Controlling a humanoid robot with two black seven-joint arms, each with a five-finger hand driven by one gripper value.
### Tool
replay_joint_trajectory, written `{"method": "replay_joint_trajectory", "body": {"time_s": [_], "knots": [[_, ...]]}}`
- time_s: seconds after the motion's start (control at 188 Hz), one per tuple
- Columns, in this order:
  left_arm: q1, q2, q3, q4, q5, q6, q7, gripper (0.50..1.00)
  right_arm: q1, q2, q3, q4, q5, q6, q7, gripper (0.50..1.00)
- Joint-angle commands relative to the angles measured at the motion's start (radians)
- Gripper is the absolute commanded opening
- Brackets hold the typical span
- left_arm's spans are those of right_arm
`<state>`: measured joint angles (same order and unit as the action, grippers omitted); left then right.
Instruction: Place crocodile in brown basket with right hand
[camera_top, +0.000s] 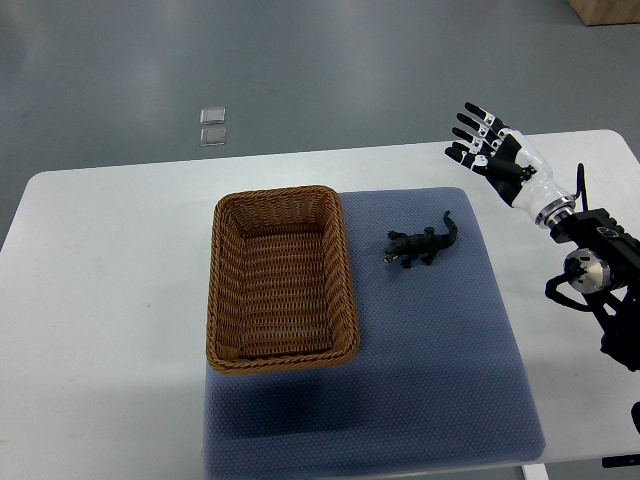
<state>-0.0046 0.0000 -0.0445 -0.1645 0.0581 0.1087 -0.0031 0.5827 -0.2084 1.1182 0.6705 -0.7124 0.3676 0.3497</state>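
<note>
Brown wicker basket (282, 279), empty, at centre left of the frame, standing on the left part of a blue mat (430, 340) that covers a white table (100, 300). Dark green crocodile (422, 244) lying on the mat just right of the basket, apart from it. Right hand (487, 142), upper right, fingers spread wide, holding nothing, well clear of the crocodile.

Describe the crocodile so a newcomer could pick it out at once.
On the white table lies a blue-grey fabric mat, with a brown wicker basket on its left part. Right of the basket, apart from it, lies the small dark green toy crocodile. It is the only dark animal figure there.
</note>
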Motion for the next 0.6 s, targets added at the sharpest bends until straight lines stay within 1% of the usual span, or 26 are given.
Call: {"method": "replay_joint_trajectory", "body": {"time_s": [0.0, 0.597], "knots": [[0.0, 0.0, 0.0, 0.0, 0.0, 0.0, 0.0, 1.0, 0.0, 0.001, 0.0, 0.0, 0.001, 0.002, 0.0, 0.928], [0.0, 0.0, 0.0, 0.0, 0.0, 0.0, 0.0, 1.0, 0.005, 0.004, 0.0, 0.011, 0.001, 0.005, 0.002, 0.928]]}}
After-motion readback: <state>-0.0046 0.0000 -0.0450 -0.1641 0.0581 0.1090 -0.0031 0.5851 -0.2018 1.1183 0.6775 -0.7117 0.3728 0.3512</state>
